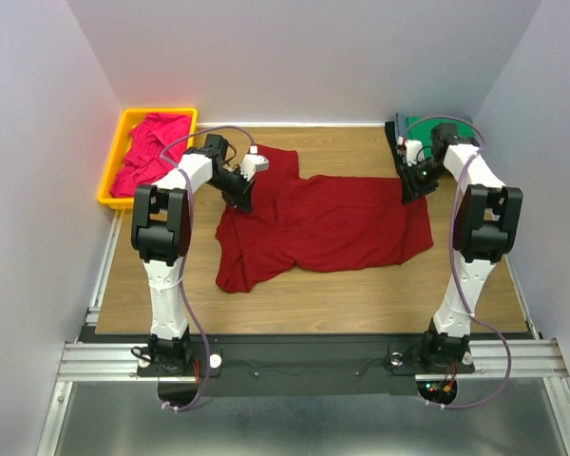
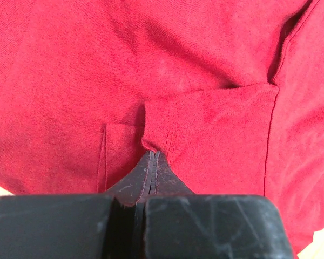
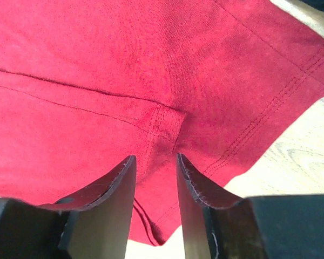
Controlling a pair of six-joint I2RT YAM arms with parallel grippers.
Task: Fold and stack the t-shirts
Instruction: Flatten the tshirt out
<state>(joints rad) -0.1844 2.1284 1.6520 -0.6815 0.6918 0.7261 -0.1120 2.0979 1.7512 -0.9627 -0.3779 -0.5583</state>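
Pressed together at its tips, the left pincer (image 2: 153, 157) nips only a small pucker of the dark red t-shirt (image 1: 332, 223), which lies spread across the middle of the tabletop (image 1: 361, 294). The right pincer (image 3: 155, 162) stands spread over the shirt's hem corner toward the right edge, gripping nothing. A lift by the left alone could slip that thin bite free, or drag and bunch the cloth.

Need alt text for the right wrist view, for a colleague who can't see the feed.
The right gripper stands open, its tips low over a dark red cloth t-shirt that fills most of the view, with a stitched seam just beyond them. A stitched hem runs along the cloth's right edge, with pale wooden table beyond.
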